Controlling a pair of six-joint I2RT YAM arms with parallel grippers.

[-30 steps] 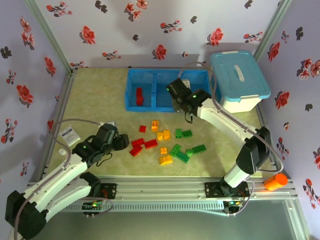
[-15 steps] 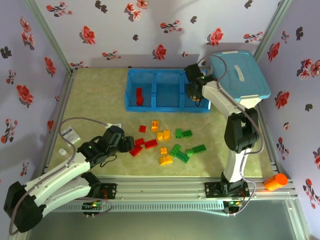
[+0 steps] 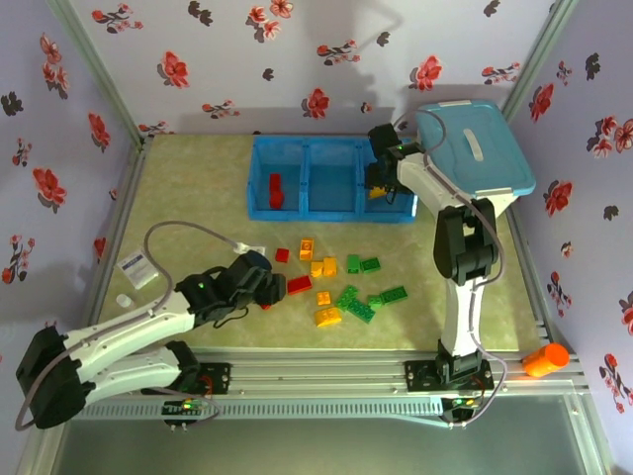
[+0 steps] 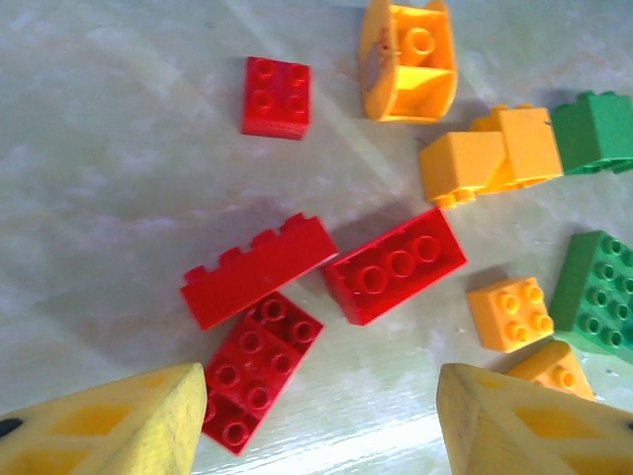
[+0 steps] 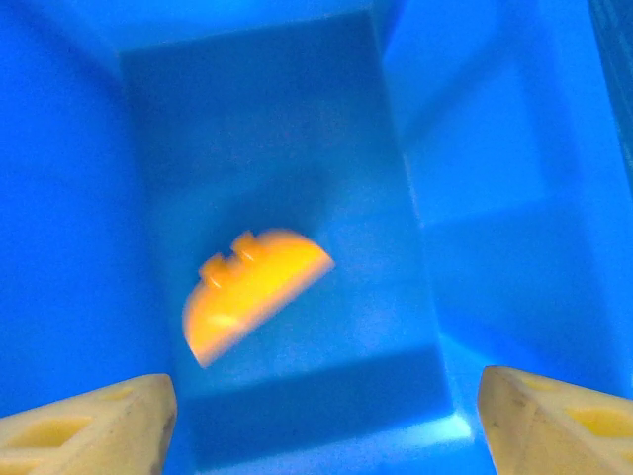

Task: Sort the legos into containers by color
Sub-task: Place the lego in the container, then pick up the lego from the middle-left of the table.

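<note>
The loose legos lie mid-table: red [image 3: 300, 285], orange [image 3: 327, 317] and green [image 3: 353, 302] bricks. My left gripper [image 3: 265, 292] is open and low over the red ones. In the left wrist view its fingertips [image 4: 129, 426] flank a flat red brick [image 4: 252, 371], with two red bricks [image 4: 396, 265] just beyond. My right gripper [image 3: 379, 183] hangs open over the right compartment of the blue containers [image 3: 309, 214]. A blurred orange brick [image 5: 252, 292] is below its open fingers [image 5: 89, 426], free of them. One red brick [image 3: 276, 190] stands in the left compartment.
A light-blue lidded tub [image 3: 473, 148] stands right beside the tray at the back right. A white card [image 3: 138, 267] lies at the left. An orange object [image 3: 544, 358] sits on the frame at the right. Floral walls close in the table.
My right gripper moved to the right compartment, opened and let go of the orange brick. My left gripper slid right, over the red bricks.
</note>
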